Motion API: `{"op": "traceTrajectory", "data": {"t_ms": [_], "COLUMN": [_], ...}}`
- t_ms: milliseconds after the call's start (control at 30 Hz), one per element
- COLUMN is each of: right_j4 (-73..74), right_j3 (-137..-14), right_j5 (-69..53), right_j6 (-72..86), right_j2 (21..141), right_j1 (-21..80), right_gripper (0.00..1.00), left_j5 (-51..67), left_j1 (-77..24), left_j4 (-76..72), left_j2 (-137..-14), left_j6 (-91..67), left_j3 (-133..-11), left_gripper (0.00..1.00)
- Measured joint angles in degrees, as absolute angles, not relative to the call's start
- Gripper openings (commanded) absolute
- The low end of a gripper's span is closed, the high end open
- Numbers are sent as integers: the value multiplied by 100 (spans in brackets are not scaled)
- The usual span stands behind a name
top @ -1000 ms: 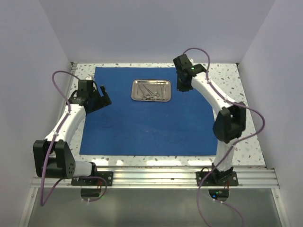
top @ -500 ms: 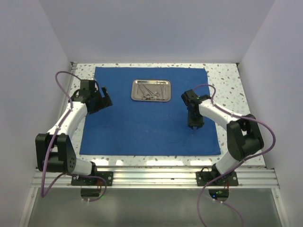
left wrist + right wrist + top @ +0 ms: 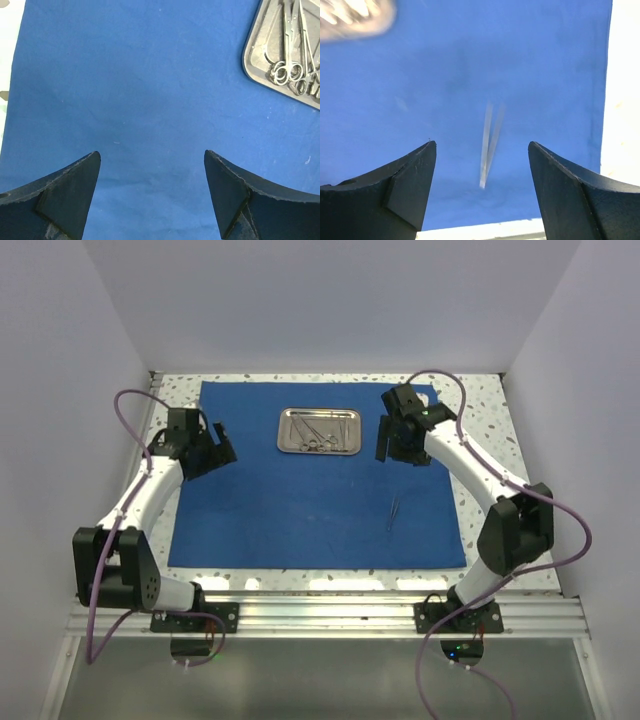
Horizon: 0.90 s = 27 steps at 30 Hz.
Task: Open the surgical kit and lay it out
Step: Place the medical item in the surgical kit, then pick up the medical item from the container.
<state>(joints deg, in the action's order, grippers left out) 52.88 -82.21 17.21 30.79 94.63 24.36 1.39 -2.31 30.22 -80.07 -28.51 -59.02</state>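
The surgical kit lies open. Its royal-blue cloth (image 3: 300, 500) is spread flat on the table. The steel tray (image 3: 319, 431) sits on the far middle of the cloth with scissors and forceps (image 3: 290, 70) in it. Silver tweezers (image 3: 393, 512) lie alone on the cloth at the front right, blurred in the right wrist view (image 3: 489, 145). My right gripper (image 3: 385, 445) hangs open and empty just right of the tray, above the cloth (image 3: 470, 75). My left gripper (image 3: 222, 448) hovers open and empty over the cloth's left part (image 3: 152, 160), with the tray (image 3: 260, 60) ahead to its right.
The speckled white tabletop (image 3: 500, 440) shows around the cloth, widest on the right (image 3: 625, 100). White walls close in the back and both sides. An aluminium rail (image 3: 330, 612) runs along the near edge by the arm bases.
My right gripper carried the tweezers to the front right of the cloth, opened and left them there. It then swung back beside the tray. The left arm barely moved.
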Motion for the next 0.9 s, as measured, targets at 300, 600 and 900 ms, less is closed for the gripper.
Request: {"op": "traceTrajectory", "data": {"t_ms": [300, 600, 900], "right_j4": [5022, 4982, 5142], "right_j3": [-8978, -11858, -13692], "right_j5": [1190, 624, 471], "right_j6": [2875, 2633, 2766], "right_j2": [10313, 12418, 14020], "right_j1": [2434, 2436, 2436], "right_gripper": [70, 59, 42], "left_j5": [110, 104, 104], "left_j1": [-231, -231, -231], "left_j4": [3223, 3190, 3205], "left_j2": [-7907, -7363, -7059], "left_j6": [-2845, -2967, -3094], "left_j3": [-5902, -5518, -5019], "left_gripper": [88, 88, 88]}}
